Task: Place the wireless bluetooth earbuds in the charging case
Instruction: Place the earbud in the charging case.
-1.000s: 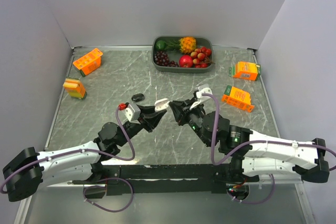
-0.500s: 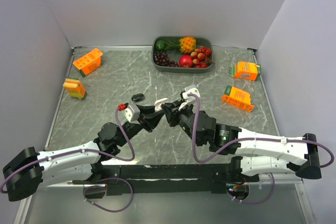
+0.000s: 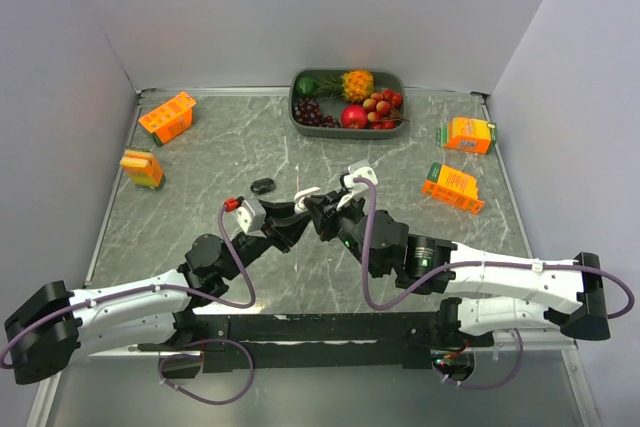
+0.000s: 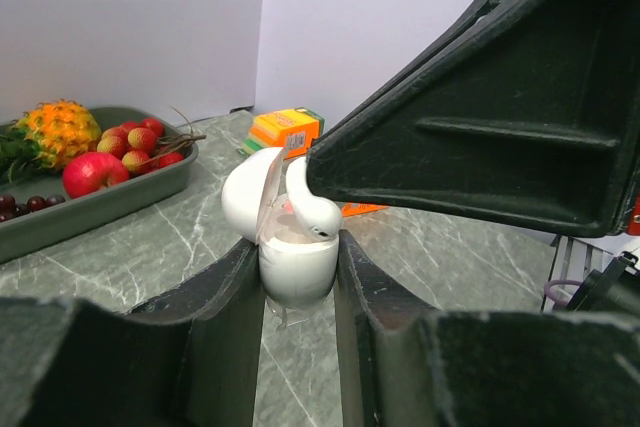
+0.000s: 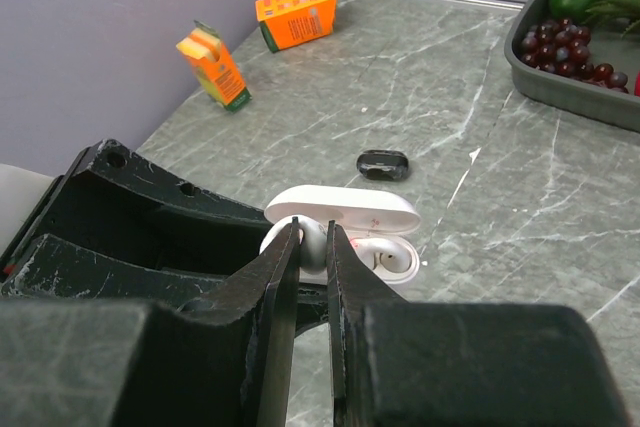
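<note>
From above, both arms reach to the middle of the worktop (image 3: 200,157) and their tips meet there. The left gripper (image 3: 298,209) points toward 2 o'clock and the right gripper (image 3: 322,213) toward 10 o'clock. The white charging case (image 3: 307,193) shows just at their meeting point. The bud itself is too small to make out here. A dark oval piece (image 3: 263,185) lies on the stone at 10 o'clock of the case. A fruit tray (image 3: 348,127) sits at 12 o'clock.

From the left wrist, the left jaws are clamped on the case (image 4: 298,272), one on each side. The case stands upright, its lid (image 4: 248,195) swung open toward 9 o'clock. A white earbud (image 4: 312,211) leans in the open mouth. Its long axis is tilted, top toward 11 o'clock and rounded lower end down in the case. The right gripper's tip is right over it.

From the right wrist, the right jaws are nearly together, pinching the white earbud (image 5: 313,244) between their tips. Beyond them the case lies with its long axis from 9 to 3 o'clock, lid raised, and one well (image 5: 388,261) is visible.
</note>
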### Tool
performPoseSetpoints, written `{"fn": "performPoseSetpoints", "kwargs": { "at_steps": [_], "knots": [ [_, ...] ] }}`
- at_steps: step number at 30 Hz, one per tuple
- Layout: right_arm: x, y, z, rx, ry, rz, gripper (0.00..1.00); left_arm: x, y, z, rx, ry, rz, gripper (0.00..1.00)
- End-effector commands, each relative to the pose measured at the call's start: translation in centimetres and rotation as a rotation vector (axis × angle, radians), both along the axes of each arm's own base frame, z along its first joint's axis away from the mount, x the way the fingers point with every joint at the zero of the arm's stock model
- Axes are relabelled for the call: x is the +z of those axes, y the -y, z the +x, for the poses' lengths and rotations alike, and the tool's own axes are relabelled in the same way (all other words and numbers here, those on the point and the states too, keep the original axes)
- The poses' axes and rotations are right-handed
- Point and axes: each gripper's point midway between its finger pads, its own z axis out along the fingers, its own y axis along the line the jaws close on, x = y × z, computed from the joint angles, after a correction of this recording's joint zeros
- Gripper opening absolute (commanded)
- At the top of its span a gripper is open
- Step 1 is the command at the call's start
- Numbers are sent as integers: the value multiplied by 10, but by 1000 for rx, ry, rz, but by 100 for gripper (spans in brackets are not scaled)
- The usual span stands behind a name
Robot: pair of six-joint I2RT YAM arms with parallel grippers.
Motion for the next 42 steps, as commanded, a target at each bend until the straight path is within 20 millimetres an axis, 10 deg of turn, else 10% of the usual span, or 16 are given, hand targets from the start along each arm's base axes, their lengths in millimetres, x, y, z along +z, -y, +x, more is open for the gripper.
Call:
{"fn": "performPoseSetpoints", "kwargs": {
  "at_steps": [1, 34, 42],
  "knots": [
    [22, -8, -2, 18, 21, 51, 0, 41, -2, -8, -22, 59, -101, 1],
    [-5, -2, -14, 53, 9, -43, 0, 56, -12, -4, 24, 64, -150, 1],
    [-11, 0, -17, 60, -1, -51, 13, 59, -12, -4, 20, 63, -158, 1]
  ]
}}
